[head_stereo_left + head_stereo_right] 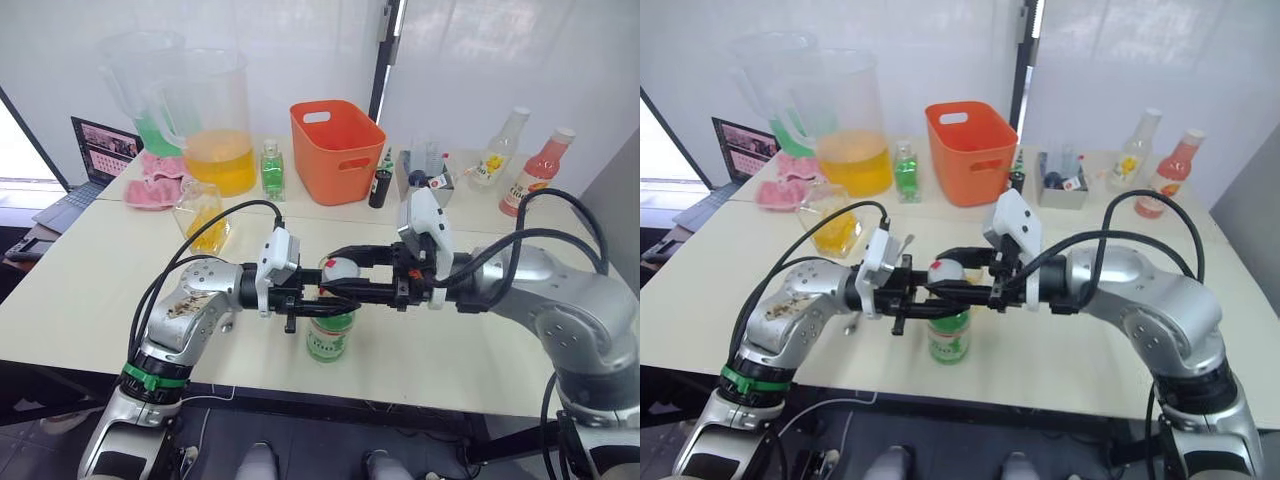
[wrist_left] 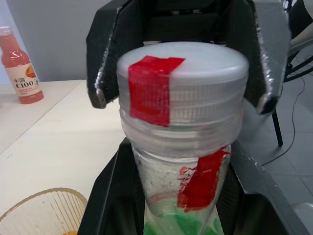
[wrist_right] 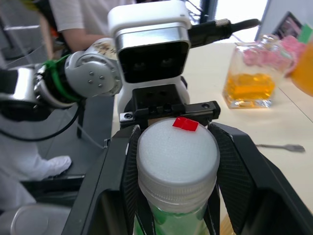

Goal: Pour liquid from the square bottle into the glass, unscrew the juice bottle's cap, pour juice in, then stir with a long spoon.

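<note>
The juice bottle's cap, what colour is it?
White, with a strip of red tape across it; the juice bottle's cap shows best in the left wrist view.

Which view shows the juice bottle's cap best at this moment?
The left wrist view: the cap sits close up from the side, with its ridges, red tape and the right end effector around it. The right wrist view shows its top between the fingers. The eye views show it small between both end effectors.

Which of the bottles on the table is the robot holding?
The green-labelled bottle with the white cap at the table's near edge: both grippers, left and right, meet on it. The pink bottle, pale yellow bottle and small green bottle stand untouched at the back.
</note>
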Robot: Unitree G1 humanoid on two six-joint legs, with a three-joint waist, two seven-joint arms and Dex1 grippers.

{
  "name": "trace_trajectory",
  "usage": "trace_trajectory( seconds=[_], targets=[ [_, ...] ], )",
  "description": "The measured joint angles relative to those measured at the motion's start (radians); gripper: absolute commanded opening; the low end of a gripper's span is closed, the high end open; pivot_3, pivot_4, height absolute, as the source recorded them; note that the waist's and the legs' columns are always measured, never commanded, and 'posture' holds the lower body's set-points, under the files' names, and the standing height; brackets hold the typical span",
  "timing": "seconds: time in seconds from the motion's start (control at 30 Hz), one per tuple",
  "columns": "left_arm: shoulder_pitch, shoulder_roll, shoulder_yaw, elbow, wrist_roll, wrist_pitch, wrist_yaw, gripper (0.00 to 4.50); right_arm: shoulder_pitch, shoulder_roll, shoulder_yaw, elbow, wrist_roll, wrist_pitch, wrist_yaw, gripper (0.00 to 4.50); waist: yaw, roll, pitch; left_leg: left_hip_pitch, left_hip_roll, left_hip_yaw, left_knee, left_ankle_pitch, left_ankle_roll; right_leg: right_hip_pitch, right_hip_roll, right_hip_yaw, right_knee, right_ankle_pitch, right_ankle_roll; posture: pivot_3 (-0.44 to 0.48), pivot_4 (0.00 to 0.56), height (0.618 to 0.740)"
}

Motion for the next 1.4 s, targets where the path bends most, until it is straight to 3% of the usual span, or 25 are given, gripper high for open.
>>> trace_trajectory(
  seconds=[0.2,0.4,0.47,0.63,0.83,0.97,1.3,1.4],
  targets=[
    [0.005,0.024,0.004,-0.030,-0.001,0.003,0.011,1.28,-0.120,0.025,0.097,0.242,-0.115,-0.211,0.319,1.70,-0.012,0.000,0.000,0.003,0.000,0.000,-0.001,0.000,0.000,0.001,0.000,0.000,0.001,0.000,0.000,0.000,0.150,0.740],
    [0.009,0.027,0.004,-0.043,-0.002,0.018,0.026,1.28,-0.169,0.058,0.114,0.345,-0.150,-0.265,0.434,1.70,-0.013,0.000,0.000,0.004,0.000,0.000,-0.001,0.000,0.000,0.001,0.000,0.000,0.002,0.000,0.000,0.000,0.150,0.740],
    [0.010,0.027,0.004,-0.046,-0.002,0.019,0.028,1.28,-0.176,0.060,0.114,0.351,-0.158,-0.265,0.448,2.72,-0.012,0.000,0.000,0.004,0.000,0.000,-0.001,0.000,0.000,0.001,0.000,0.000,0.002,0.000,0.000,0.000,0.150,0.740],
    [0.022,0.028,0.008,-0.044,-0.011,0.021,0.028,1.27,-0.176,0.059,0.111,0.350,-0.186,-0.234,0.447,4.35,-0.011,0.000,0.000,0.002,0.000,0.000,-0.001,0.000,0.000,0.000,0.000,0.000,0.002,0.000,0.000,0.000,0.150,0.740],
    [0.016,0.028,0.004,-0.035,-0.016,0.020,0.023,1.27,-0.172,0.055,0.053,0.266,-0.165,-0.189,0.420,4.38,-0.010,0.000,0.000,0.002,0.000,0.000,-0.002,0.000,0.000,0.000,0.000,0.000,0.002,-0.001,0.001,0.000,0.150,0.740],
    [0.010,0.027,0.001,-0.025,-0.017,0.020,0.022,1.27,-0.099,0.022,-0.008,0.189,-0.131,-0.108,0.356,4.38,-0.008,0.000,0.000,0.002,0.000,0.000,-0.002,0.000,0.000,0.000,0.000,0.000,0.002,-0.001,0.001,0.000,0.150,0.740],
    [-0.012,0.004,0.002,0.030,-0.024,0.018,0.003,1.27,0.040,0.152,-0.226,-0.184,0.151,0.332,-0.316,4.38,-0.005,0.000,0.000,0.001,0.000,0.000,-0.001,0.000,0.000,0.000,0.000,0.000,0.001,-0.001,0.000,0.000,0.150,0.740],
    [-0.014,0.001,0.002,0.037,-0.024,0.017,-0.001,1.27,0.053,0.164,-0.256,-0.227,0.220,0.400,-0.453,4.38,-0.004,0.000,0.000,0.001,0.000,0.000,-0.001,0.000,0.000,0.000,0.000,0.000,0.001,-0.001,0.000,0.000,0.150,0.740]
  ],
)
